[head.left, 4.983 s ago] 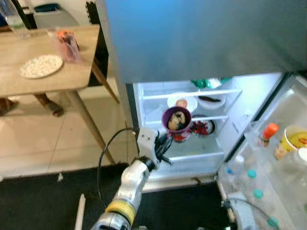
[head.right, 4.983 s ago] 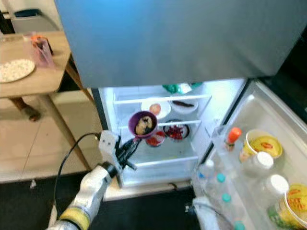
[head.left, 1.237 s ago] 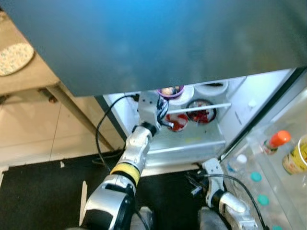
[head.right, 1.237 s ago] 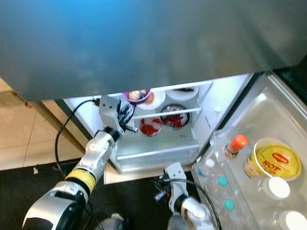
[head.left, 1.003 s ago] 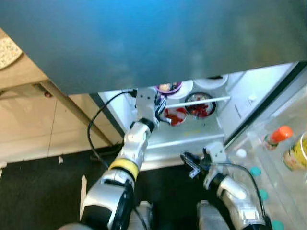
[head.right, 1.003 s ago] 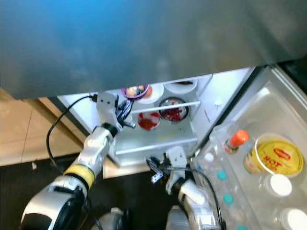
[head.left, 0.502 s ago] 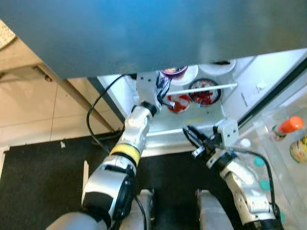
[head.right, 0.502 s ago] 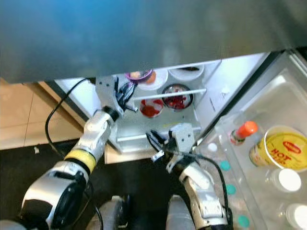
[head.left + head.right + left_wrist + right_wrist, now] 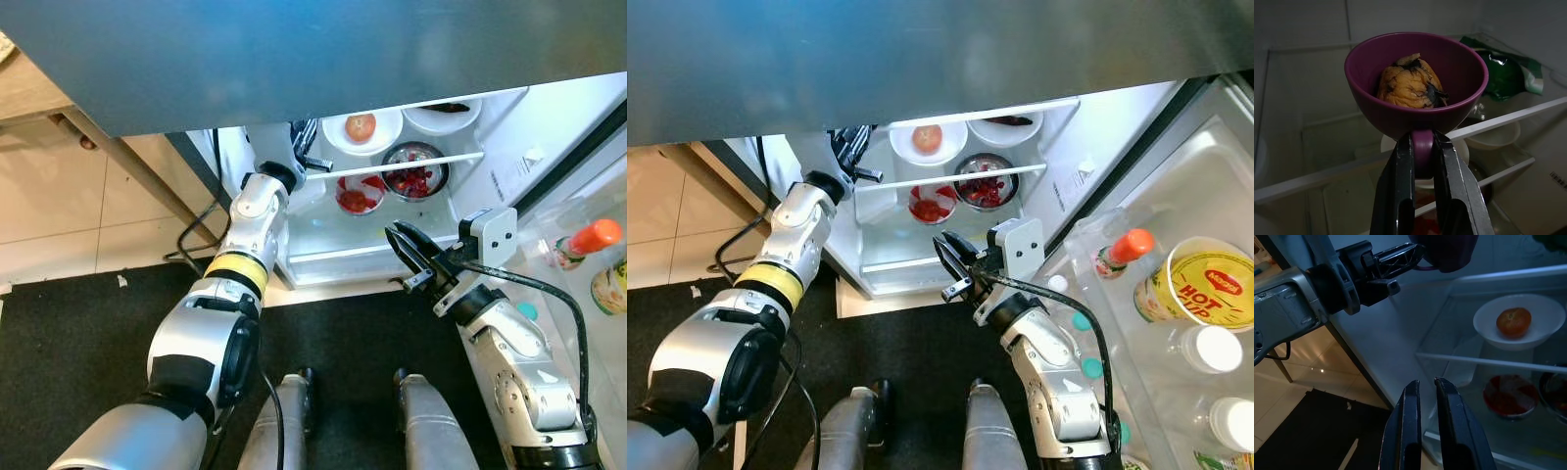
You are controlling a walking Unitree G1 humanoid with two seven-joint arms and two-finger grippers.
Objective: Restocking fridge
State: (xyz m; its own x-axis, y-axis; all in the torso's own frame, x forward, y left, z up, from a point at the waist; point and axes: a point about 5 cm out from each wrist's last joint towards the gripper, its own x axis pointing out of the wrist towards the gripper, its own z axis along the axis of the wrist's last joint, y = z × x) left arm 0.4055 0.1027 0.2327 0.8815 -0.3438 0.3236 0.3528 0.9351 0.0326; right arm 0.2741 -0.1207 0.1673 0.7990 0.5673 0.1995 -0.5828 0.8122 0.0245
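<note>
A: In front of the robot, what is the biggest thing?

B: The fridge (image 9: 509, 166), lower compartment lit, its door (image 9: 1176, 323) swung out on the robot's right. Door racks carry an orange-capped bottle (image 9: 1120, 252), a yellow-lidded tub (image 9: 1187, 291) and several teal-capped bottles.

A: Shelves?

B: Upper visible shelf: white plate (image 9: 362, 132) with one orange-red fruit (image 9: 361, 126), and beside it, to the right, a second white dish (image 9: 442, 115) with something dark in it. Shelf below: a clear bowl of red food (image 9: 354, 194) and a dark bowl of red pieces (image 9: 414, 177), side by side.

A: Left arm?

B: Reaching into the fridge at its left wall. Left gripper (image 9: 1422, 147) has both fingers clamped on the handle tab of the purple bowl (image 9: 1415, 83). The bowl is held level above the shelves, carrying a wrinkled yellow-brown lump (image 9: 1410, 87). A green packet (image 9: 1511, 73) lies behind it.

A: Right arm?

B: Right gripper (image 9: 1425, 387) hovers in front of the fridge opening, below the shelf rails, touching nothing. Its fingers are nearly together, a thin gap between them, nothing held.
</note>
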